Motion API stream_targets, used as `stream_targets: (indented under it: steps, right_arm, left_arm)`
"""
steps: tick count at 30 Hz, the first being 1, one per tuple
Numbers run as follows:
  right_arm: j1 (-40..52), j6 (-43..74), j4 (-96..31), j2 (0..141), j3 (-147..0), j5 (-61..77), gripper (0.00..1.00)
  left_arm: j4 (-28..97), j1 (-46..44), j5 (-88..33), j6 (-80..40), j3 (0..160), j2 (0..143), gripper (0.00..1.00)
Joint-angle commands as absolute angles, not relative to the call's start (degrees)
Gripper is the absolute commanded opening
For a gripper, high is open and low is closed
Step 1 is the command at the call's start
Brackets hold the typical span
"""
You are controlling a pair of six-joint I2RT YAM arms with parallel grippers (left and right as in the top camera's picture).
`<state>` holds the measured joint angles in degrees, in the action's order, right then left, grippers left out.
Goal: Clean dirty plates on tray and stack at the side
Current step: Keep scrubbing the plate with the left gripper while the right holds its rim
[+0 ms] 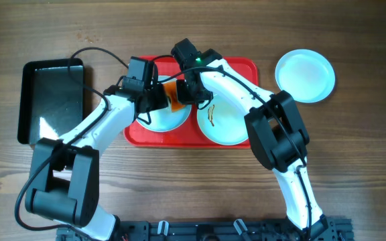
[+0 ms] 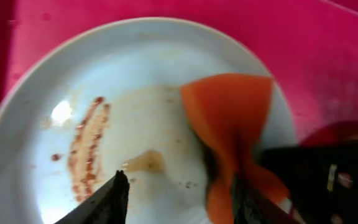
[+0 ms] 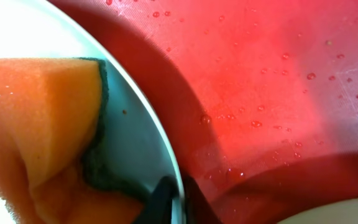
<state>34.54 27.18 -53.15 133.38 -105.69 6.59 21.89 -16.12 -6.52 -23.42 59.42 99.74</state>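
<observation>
Left plate (image 2: 135, 81) on red tray (image 2: 328, 56): pale, reddish smears, yellowish blot. Right plate (image 1: 226, 126) beside it, dark squiggle; third plate (image 1: 305, 75) off tray on desk (image 1: 354, 167). Left end effector (image 2: 179, 199) wide, orange sponge (image 2: 229, 118) beside. Right end effector (image 3: 173, 200) closed; hold on sponge unclear. Arms (image 1: 106, 124) hide plate tops.

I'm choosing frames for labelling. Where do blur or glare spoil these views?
Overhead: sharp, with a glare patch on the glossy black rectangular tray. Left wrist: soft throughout, blurring the round pale sauce-streaked plate and orange foam sponge. Right wrist: that plate's top-left is blown out white; the sponge looks soft.
</observation>
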Motion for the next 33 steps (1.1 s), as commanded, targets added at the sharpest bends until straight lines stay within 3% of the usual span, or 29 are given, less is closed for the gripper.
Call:
stream_targets:
  steps: [1, 14, 22, 33]
  right_arm:
    - [34.44, 26.94, -53.41, 134.65, -104.79, 5.19, 0.06]
    - [34.44, 25.45, -52.56, 134.67, -104.79, 9.04, 0.07]
    - [34.44, 25.52, -52.53, 134.67, -104.79, 9.04, 0.07]
    - [34.44, 25.56, -52.51, 134.67, -104.79, 9.23, 0.08]
  left_arm:
    - [20.51, -16.03, -11.75, -23.73, 59.16, 98.67, 0.59]
    - [15.97, -17.96, -11.27, -24.95, 59.13, 102.13, 0.57]
    - [15.57, -21.50, -1.34, -24.93, 59.13, 102.65, 0.57]
    - [12.71, -22.39, -0.40, -26.02, 59.13, 105.41, 0.56]
